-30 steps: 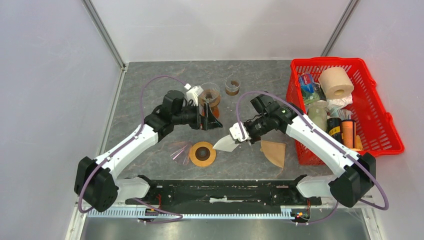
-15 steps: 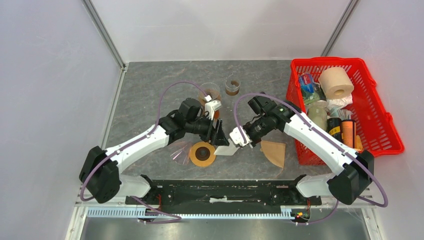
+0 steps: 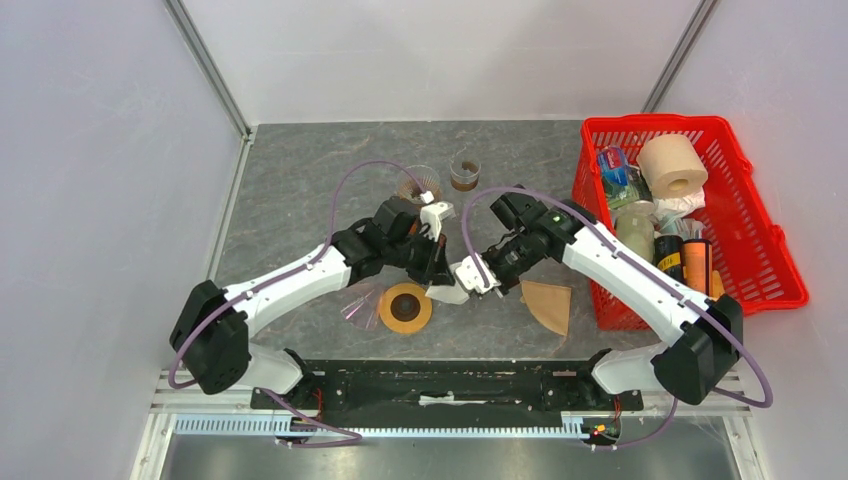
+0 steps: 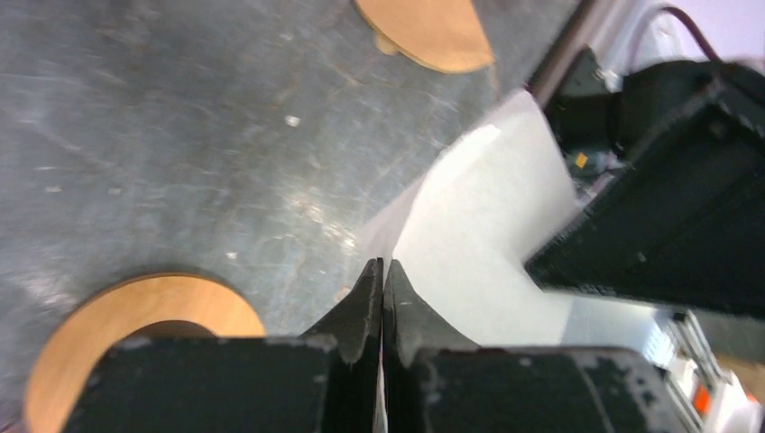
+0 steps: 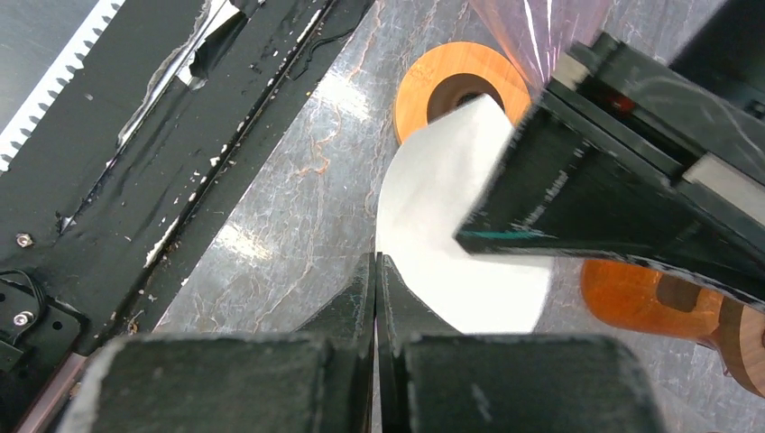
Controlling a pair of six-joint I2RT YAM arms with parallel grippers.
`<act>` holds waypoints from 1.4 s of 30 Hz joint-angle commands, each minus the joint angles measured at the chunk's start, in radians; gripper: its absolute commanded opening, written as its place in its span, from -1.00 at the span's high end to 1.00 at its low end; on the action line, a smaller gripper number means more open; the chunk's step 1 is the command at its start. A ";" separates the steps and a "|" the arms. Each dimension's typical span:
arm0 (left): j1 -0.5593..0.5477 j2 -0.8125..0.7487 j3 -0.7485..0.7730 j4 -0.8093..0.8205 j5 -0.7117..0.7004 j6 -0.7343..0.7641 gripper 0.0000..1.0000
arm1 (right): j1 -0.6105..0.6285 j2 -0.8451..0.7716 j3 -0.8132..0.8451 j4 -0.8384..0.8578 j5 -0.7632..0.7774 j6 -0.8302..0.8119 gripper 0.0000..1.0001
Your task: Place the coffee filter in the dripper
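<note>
Item: white paper filter (image 3: 450, 294), folded flat, at the near middle of the bench (image 3: 300, 190), just right of an orange ring (image 3: 405, 307).

Hold: your left gripper (image 3: 437, 272) is pinched tight on one edge of it, and your right gripper (image 3: 472, 272) is pinched tight on the opposite edge.

Dripper (image 3: 420, 182): ribbed glass, standing behind the left arm, apart from the white paper filter.

Also present: a brown filter (image 3: 548, 303) lying flat to the right, and a red basket (image 3: 655, 121) of goods at the far right.
</note>
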 commanded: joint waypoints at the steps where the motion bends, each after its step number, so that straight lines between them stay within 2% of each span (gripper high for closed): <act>1: -0.001 -0.009 0.093 -0.072 -0.280 0.060 0.96 | 0.014 -0.013 0.013 -0.024 -0.033 0.007 1.00; 4: -0.001 -0.029 0.119 -0.101 -0.387 0.084 0.96 | 0.016 -0.059 -0.038 -0.009 -0.037 0.026 1.00; 12: -0.002 -0.053 0.146 -0.143 -0.511 0.102 0.96 | 0.018 -0.156 -0.139 0.046 -0.035 0.101 1.00; 19: -0.002 -0.082 0.140 -0.142 -0.353 0.120 0.96 | 0.018 -0.160 -0.131 0.196 0.023 0.224 1.00; 20: -0.002 -0.089 0.137 -0.140 -0.335 0.121 0.96 | 0.018 -0.164 -0.125 0.227 0.051 0.249 0.94; 22: -0.002 -0.103 0.135 -0.139 -0.283 0.117 0.95 | 0.018 -0.169 -0.107 0.271 0.077 0.253 0.43; 23: -0.003 -0.115 0.129 -0.129 -0.244 0.117 0.96 | 0.018 -0.171 -0.096 0.301 0.088 0.272 0.33; 24: -0.003 -0.133 0.119 -0.111 -0.217 0.117 0.95 | 0.018 -0.171 -0.081 0.323 0.093 0.288 0.12; 25: -0.003 -0.147 0.109 -0.097 -0.210 0.116 0.95 | 0.018 -0.173 -0.063 0.342 0.096 0.318 -0.17; 26: -0.003 -0.165 0.102 -0.086 -0.218 0.114 0.96 | 0.018 -0.177 -0.047 0.368 0.094 0.351 -0.38; 27: -0.003 -0.180 0.099 -0.086 -0.230 0.112 0.95 | 0.018 -0.185 -0.038 0.395 0.087 0.379 -0.82; 28: -0.004 -0.188 0.099 -0.086 -0.244 0.114 0.95 | 0.016 -0.196 -0.032 0.409 0.075 0.391 -0.94; 31: -0.003 -0.200 0.108 -0.093 -0.286 0.114 0.95 | 0.017 -0.254 -0.057 0.536 0.026 0.472 -0.95; 34: -0.004 -0.177 0.146 -0.132 -0.369 0.101 0.95 | 0.018 -0.326 -0.113 0.805 0.058 0.735 -0.95; 36: -0.004 -0.155 0.178 -0.154 -0.434 0.093 0.96 | 0.016 -0.360 -0.153 1.012 0.170 0.964 -0.94; 38: -0.003 -0.136 0.208 -0.167 -0.497 0.089 0.96 | 0.017 -0.378 -0.173 1.154 0.353 1.172 -0.94; 42: -0.003 -0.116 0.253 -0.145 -0.590 0.083 0.96 | 0.016 -0.372 -0.175 1.211 0.637 1.304 -0.94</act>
